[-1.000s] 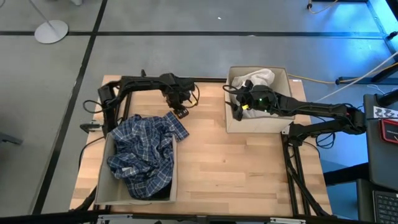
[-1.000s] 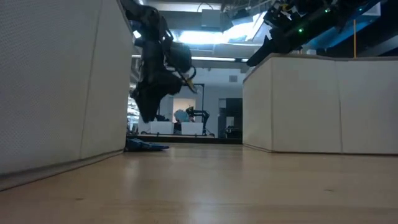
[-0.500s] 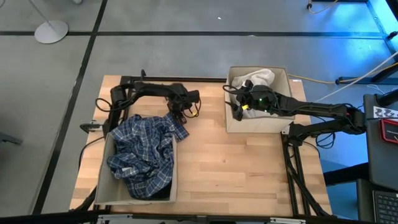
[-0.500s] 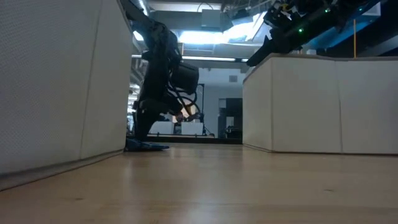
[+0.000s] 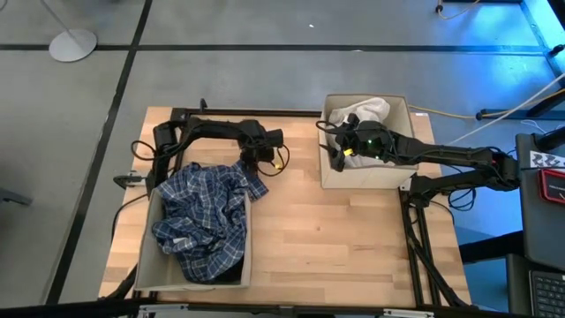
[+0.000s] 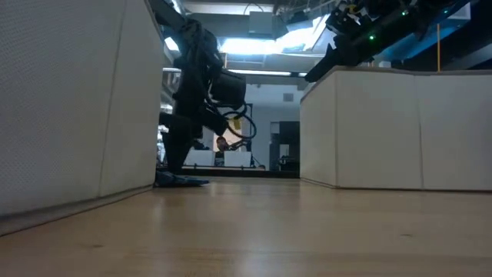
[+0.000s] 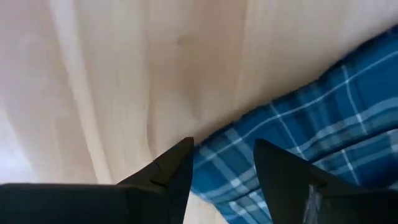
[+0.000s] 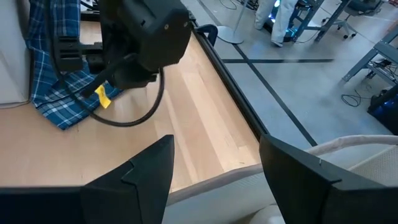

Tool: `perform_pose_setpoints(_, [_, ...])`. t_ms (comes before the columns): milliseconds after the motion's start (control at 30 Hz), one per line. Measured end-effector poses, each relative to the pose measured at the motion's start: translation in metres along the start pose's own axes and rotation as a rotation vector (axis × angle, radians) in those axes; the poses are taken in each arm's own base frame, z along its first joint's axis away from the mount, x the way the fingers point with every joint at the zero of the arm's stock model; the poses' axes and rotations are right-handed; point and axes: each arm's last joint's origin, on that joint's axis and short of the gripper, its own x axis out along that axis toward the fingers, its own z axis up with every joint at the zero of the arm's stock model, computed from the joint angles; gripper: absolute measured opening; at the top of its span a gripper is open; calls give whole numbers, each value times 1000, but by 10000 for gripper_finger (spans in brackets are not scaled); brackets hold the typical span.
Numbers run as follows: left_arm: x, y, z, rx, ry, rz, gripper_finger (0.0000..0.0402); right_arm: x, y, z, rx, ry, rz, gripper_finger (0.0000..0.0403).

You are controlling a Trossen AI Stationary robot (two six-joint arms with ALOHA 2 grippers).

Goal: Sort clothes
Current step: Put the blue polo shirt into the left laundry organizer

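Two pincers spread and empty, left pincer [image 7: 224,163] low over the plaid shirt [image 5: 205,219] spilling from the left bin [image 5: 249,265] onto the surface [image 5: 335,238], right pincer [image 8: 214,158] above the right bin [image 5: 328,177] holding a white piece [image 5: 369,109].

The plaid shirt [image 5: 205,218] heaps over the left bin [image 5: 147,256], hiding whatever lies under it. In the low view only a blue scrap [image 6: 182,181] of it peeks past the bin wall. The left gripper [image 7: 222,163] shows, its arm above it. The white piece [image 5: 369,109] is half covered by the right arm [image 5: 441,157].
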Motion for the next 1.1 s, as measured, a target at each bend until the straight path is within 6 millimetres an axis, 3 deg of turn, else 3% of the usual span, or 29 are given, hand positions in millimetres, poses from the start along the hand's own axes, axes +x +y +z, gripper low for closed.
perform_pose_setpoints(200, [9,-5,3,-1,-60,-87,161,0,1,0,0,0,23,238])
perform_pose_setpoints(500, [20,-8,-2,46,-52,-87,210,0,1,0,0,1,23,238])
perform_pose_setpoints(700, [23,-12,-3,117,-42,-72,213,0,1,0,0,1,23,238])
perform_pose_setpoints(833, [26,-16,-4,157,-28,-45,179,0,1,0,-1,1,23,238])
perform_pose_setpoints(1100, [29,-17,-5,157,-30,-41,50,0,1,0,-3,-2,23,238])
